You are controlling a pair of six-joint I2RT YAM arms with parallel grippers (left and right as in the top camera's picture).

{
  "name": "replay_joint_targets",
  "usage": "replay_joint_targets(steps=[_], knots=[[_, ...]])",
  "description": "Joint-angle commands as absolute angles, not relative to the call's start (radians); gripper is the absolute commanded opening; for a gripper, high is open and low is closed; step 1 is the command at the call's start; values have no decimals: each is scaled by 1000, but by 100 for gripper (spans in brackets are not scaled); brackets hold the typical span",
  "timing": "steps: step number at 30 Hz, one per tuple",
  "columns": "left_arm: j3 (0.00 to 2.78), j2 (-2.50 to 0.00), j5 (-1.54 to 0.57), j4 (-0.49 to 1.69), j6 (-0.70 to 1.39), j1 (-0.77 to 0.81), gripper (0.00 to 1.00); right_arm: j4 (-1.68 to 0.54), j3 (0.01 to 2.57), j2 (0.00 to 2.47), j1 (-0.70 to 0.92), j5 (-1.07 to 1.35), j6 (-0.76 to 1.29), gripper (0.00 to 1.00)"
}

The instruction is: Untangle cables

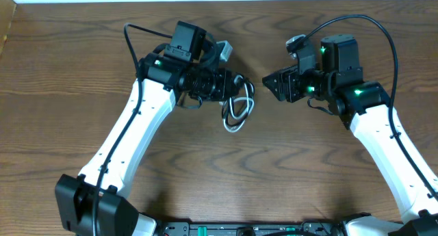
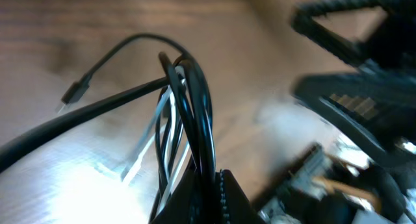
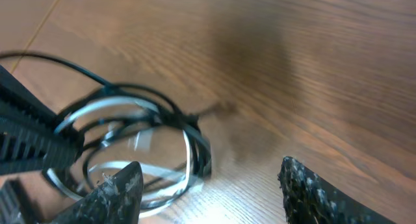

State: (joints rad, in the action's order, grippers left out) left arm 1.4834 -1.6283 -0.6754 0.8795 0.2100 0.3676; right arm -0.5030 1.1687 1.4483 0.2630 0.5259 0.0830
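Note:
A tangled coil of a black cable (image 1: 245, 98) and a white cable (image 1: 233, 124) hangs from my left gripper (image 1: 239, 83) near the table's middle. In the left wrist view the left gripper (image 2: 218, 193) is shut on the bundle, black cable (image 2: 195, 100) over white cable (image 2: 153, 130), and a black plug end (image 2: 75, 92) sticks out to the left. My right gripper (image 1: 269, 84) is open and empty just right of the coil. In the right wrist view its fingers (image 3: 211, 188) are spread, with the white loop (image 3: 97, 104) and black loop (image 3: 162, 104) ahead to the left.
The wooden table (image 1: 219, 181) runs under both arms. The thick black wires (image 1: 129, 41) (image 1: 383, 31) fixed to the arms arch over the left arm and the right arm. The two grippers face each other a short gap apart.

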Motion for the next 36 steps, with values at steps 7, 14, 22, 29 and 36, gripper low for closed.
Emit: replay_joint_targets(steps=[7,14,22,29,36], knots=[[1489,-1647,-996,937,82,356,7,-516,1177,1458,326,665,-103,64],[1489,-1647,-1048,937,91,294,7,-552,1177,1460,337,663,-67,62],[1489,-1647,-1047,903,109,270,8,-514,1177,1465,349,641,328,55],[1489,-1647,-1046,796,197,270,7,-457,1177,1531,392,621,569,53],[1489,-1647,-1021,778,202,270,7,-360,1177,1564,394,636,669,54]])
